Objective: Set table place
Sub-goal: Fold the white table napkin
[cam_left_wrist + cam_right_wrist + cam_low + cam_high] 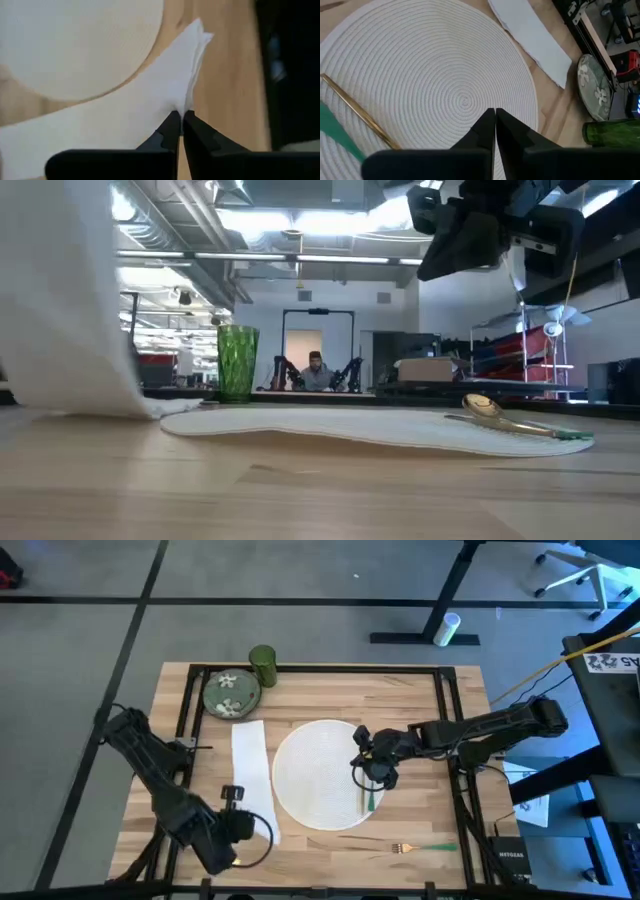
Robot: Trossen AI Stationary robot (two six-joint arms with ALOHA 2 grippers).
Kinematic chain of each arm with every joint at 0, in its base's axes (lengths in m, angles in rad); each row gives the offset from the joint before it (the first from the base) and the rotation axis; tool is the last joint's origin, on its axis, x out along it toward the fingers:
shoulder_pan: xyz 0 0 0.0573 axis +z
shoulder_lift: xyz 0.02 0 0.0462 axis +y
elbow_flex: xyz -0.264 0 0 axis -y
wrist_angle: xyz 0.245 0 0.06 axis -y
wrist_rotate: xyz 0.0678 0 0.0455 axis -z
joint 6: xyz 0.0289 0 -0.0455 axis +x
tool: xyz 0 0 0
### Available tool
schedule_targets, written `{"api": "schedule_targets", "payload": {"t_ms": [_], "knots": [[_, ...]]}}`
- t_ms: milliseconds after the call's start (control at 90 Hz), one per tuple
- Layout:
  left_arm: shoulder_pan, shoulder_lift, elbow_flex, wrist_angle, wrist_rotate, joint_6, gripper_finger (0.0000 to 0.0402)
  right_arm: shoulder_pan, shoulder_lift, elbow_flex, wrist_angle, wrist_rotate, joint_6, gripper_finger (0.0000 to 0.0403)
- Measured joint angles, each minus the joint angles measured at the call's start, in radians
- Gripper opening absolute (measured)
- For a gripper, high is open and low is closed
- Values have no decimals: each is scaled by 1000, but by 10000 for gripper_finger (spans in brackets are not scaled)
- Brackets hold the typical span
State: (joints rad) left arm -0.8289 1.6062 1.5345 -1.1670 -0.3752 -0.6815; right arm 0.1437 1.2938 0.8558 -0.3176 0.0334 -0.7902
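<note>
A white folded napkin (250,765) lies on the table (420,700) left of a round white woven placemat (320,775). My left gripper (236,798) is shut on the napkin near its near end; in the low view the napkin (60,290) rises at the left. A gold spoon with a green handle (370,795) rests on the placemat's right part. My right gripper (368,768) hovers shut above the placemat, beside the spoon (355,115), touching nothing. A green-handled fork (420,847) lies on the wood near the front edge. My left gripper pinches the napkin's long edge (186,102), the one away from the placemat, between its two fingers. The fingers reach across the cloth toward the placemat's side. That end is lifted; the napkin's far part (150,408) still lies on the table. Several layers show at the far corner (200,35).
A green flowered plate (231,693) and a green ribbed cup (262,665) stand at the table's far left. Black rails (445,710) run along the table's sides. Bare wood lies near the front between napkin and fork. A person sits far off in the room (315,370).
</note>
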Motion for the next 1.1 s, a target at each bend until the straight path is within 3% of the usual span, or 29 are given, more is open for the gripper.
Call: {"api": "schedule_targets", "payload": {"t_ms": [300,567,933,1100], "knots": [[-36,-3,0,60,54,-92,0,0,0,0,-16,0,0,0],[23,-3,-8,-164,10,-236,0,0,0,0,-16,0,0,0],[152,-3,-9,-380,-83,-235,0,0,0,0,-15,0,0,0],[202,-3,-68,-395,-87,-235,0,0,0,0,-16,0,0,0]]}}
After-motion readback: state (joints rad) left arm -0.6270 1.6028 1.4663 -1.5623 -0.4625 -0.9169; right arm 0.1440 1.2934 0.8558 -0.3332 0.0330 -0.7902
